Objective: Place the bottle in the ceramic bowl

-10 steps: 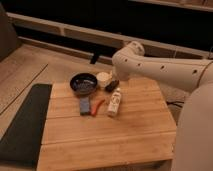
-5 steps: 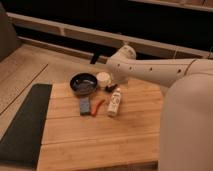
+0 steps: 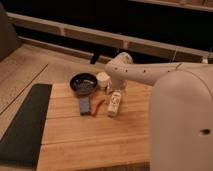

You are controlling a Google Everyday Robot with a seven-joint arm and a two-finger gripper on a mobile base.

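Camera view shows your gripper [image 3: 118, 88], jaws wide, at the far end of the bottle [image 3: 114, 105], which lies near-to-far on the tabletop [image 3: 80, 142].

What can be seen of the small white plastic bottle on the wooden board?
The small white plastic bottle is slim, with dark label marks, and lies flat on the light wooden board. A thin red-orange stick lies close on its left in the view. The gripper, jaws open, hangs at its far end beside the white cup; contact cannot be told.
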